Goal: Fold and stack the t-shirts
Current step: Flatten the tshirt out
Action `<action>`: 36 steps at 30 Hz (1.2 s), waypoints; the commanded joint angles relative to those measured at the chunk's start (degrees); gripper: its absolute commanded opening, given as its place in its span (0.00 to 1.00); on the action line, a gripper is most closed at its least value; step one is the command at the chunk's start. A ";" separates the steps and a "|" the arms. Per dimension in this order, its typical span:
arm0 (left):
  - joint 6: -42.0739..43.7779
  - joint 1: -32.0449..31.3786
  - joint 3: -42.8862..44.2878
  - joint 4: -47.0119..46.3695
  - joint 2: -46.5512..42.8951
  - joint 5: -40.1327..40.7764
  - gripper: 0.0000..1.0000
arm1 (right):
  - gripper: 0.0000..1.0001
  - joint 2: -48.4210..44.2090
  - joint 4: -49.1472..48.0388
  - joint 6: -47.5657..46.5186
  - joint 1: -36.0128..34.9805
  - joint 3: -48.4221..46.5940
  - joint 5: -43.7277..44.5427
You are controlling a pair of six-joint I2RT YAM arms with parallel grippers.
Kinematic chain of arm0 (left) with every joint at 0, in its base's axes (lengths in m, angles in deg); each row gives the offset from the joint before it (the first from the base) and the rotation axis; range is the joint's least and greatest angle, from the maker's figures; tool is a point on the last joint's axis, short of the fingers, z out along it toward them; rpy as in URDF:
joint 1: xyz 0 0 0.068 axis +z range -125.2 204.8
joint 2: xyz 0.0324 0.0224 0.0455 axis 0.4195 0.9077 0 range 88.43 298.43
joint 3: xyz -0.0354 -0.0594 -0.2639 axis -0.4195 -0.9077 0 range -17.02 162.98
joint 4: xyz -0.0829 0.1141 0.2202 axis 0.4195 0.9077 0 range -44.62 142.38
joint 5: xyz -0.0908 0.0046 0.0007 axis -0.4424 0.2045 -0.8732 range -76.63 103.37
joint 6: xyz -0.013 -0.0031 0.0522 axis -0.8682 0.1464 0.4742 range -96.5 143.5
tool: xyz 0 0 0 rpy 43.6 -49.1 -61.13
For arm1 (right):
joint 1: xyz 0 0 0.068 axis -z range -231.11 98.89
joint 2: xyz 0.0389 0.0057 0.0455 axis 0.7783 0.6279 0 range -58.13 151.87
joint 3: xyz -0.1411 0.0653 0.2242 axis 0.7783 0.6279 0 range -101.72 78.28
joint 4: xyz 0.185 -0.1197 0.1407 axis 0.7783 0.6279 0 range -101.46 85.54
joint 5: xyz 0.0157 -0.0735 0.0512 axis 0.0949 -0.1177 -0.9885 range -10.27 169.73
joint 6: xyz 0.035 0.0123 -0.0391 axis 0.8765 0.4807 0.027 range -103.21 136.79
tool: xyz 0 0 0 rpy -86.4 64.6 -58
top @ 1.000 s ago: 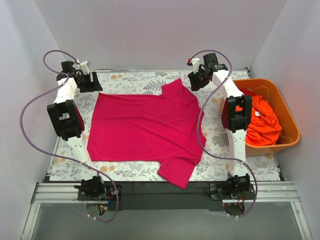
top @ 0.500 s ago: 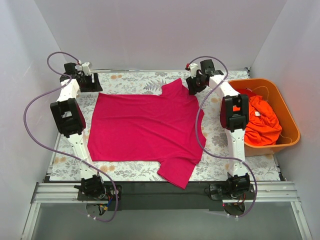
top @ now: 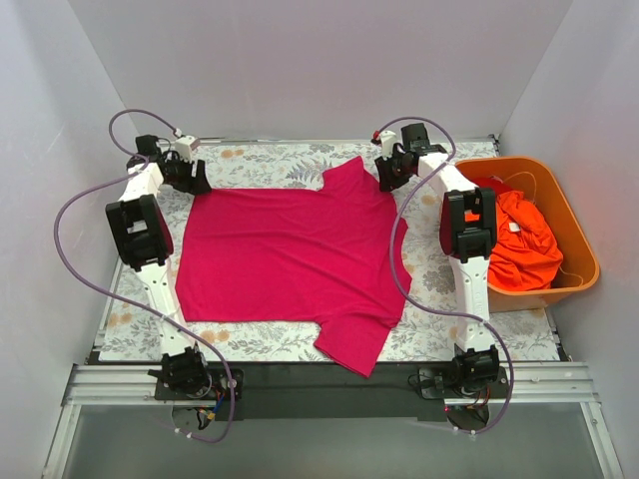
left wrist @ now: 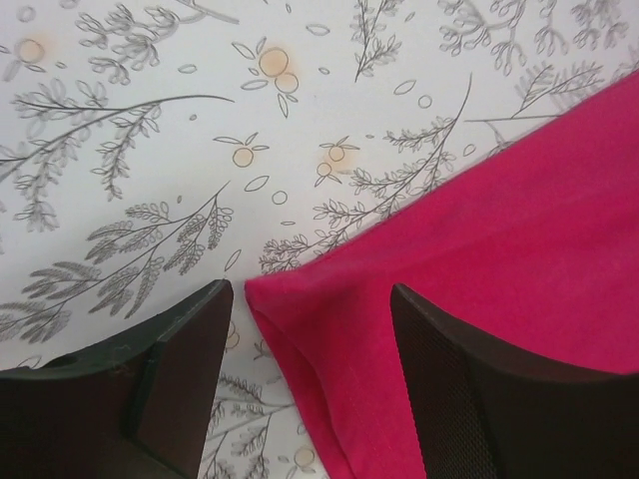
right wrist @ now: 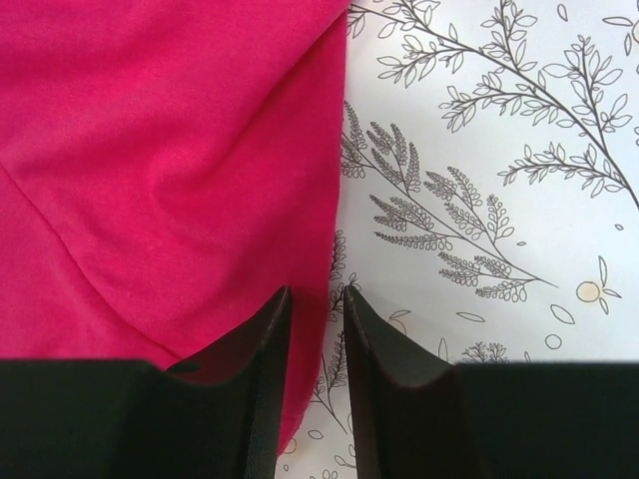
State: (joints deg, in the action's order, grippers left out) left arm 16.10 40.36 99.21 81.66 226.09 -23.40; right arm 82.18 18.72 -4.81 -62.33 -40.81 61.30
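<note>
A magenta-pink t-shirt (top: pixel 290 254) lies spread flat on the patterned table cover. My left gripper (top: pixel 195 178) is at its far left corner, open. In the left wrist view (left wrist: pixel 310 289) its fingers straddle the hem corner of the shirt (left wrist: pixel 499 249) without holding it. My right gripper (top: pixel 387 175) is at the far right edge by the upper sleeve. In the right wrist view (right wrist: pixel 317 291) its jaws stand narrowly apart over the edge of the shirt (right wrist: pixel 170 150), which lies flat between them. Orange-red t-shirts (top: pixel 524 244) are bunched in the tub.
A rigid orange tub (top: pixel 581 239) stands at the right edge of the table, beside the right arm. The white floral table cover (top: pixel 270 160) shows around the shirt. White walls close in the back and both sides.
My left gripper has moved right and down to the shirt's far left corner. My right gripper has moved slightly down to the shirt's far right edge. The shirt has not moved.
</note>
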 commanded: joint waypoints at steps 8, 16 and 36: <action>5.11 -0.17 3.48 -0.33 5.06 -3.04 0.58 | 0.35 3.65 2.43 -0.37 0.68 -1.23 -3.27; 5.11 -0.43 2.95 -0.50 5.07 -2.78 0.21 | 0.01 4.62 2.70 -1.60 0.85 -3.69 -4.50; 3.27 -0.08 2.42 -5.33 0.23 -2.51 0.46 | 0.01 -0.39 0.85 -2.04 2.87 -3.43 -8.46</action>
State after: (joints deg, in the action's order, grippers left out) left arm 19.38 40.25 99.93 76.72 230.14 -25.37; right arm 84.48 19.70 -6.58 -59.62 -44.13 54.37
